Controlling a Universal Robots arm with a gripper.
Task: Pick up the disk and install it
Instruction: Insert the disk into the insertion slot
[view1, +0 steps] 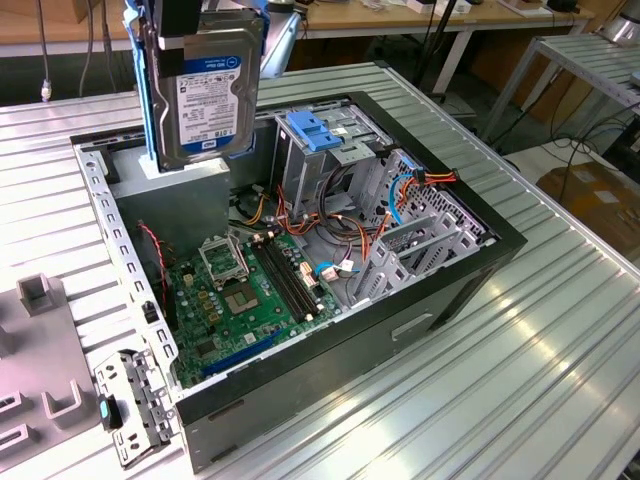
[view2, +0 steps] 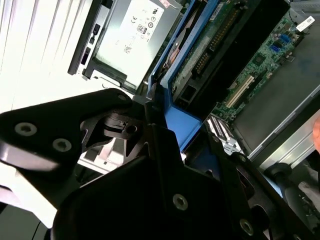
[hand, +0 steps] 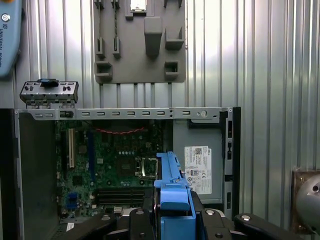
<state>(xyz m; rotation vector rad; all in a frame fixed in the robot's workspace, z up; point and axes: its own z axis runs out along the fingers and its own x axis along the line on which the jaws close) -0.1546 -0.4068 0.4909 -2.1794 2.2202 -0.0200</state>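
The gripper is clamped on the disk, which hangs upright; the open computer case lies below the gripper.

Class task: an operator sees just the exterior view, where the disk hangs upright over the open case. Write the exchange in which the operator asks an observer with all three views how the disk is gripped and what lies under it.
Operator: My view cuts off the top of the disk. What grips it?
Observer: In the first wrist view the gripper has its black jaws shut on the end of the blue carrier, one jaw on either side.
Operator: And what is straight below it?
Observer: That same view looks down along the carrier's edge, which lines up between the CPU socket and the power supply.
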